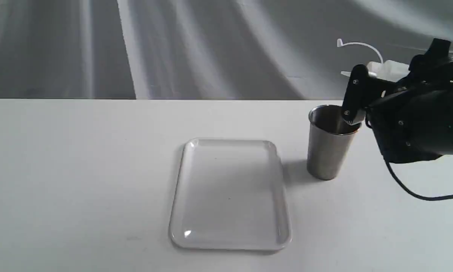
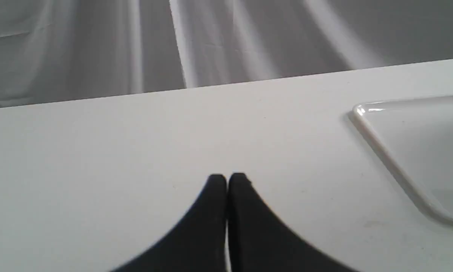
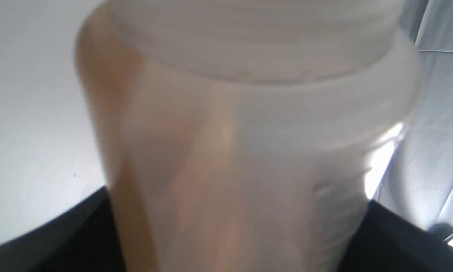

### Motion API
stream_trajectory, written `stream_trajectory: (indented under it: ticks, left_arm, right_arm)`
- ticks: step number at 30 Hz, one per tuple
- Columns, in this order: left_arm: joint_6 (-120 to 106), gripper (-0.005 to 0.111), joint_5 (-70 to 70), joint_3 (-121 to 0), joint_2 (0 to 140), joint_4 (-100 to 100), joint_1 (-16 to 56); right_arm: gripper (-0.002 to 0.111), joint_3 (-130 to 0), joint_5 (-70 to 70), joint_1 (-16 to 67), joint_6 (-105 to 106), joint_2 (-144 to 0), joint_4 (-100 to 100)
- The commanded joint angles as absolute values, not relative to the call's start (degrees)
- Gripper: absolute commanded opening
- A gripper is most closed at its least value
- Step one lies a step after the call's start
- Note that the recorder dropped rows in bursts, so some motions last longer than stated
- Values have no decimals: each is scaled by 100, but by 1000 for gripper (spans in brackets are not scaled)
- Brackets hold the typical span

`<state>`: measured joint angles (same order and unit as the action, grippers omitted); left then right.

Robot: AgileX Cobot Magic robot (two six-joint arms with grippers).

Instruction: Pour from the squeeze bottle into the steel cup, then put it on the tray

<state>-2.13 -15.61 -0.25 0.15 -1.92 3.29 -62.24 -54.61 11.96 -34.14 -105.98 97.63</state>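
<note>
– Amber-tinted plastic is filling the right wrist view. Where is the squeeze bottle (image 3: 249, 151) sitting?
– Between the right fingers (image 1: 353, 94), which are clamping its body. It is hanging tipped at the upper right of the exterior frame, just above the steel cup (image 1: 328, 151), with its strap (image 1: 360, 44) curling upward.
– What are you counting?
– One bottle, one cup, and one tray (image 1: 230, 196) lying mid-frame on the bench (image 1: 79, 170), left of the cup.
– Anything blocking?
– The dark wrist is hiding most of the bottle, and a black cable (image 1: 419, 196) is trailing below it. The left fingers (image 2: 211, 211) are pressing together, gripping nothing.
</note>
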Motion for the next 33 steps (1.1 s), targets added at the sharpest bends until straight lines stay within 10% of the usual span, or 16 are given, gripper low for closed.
stream_trajectory:
  ticks: [1,33]
  left_arm:
    - [-185,0,-1522,0,0,-188,362]
    - [-198,0,-1522,0,0,-188,362]
  right_arm:
    - [23,-6281,-5655,1209,-3223,-10553,9995]
    - [23,-6281,-5445,1209,-2293,-10553,9995]
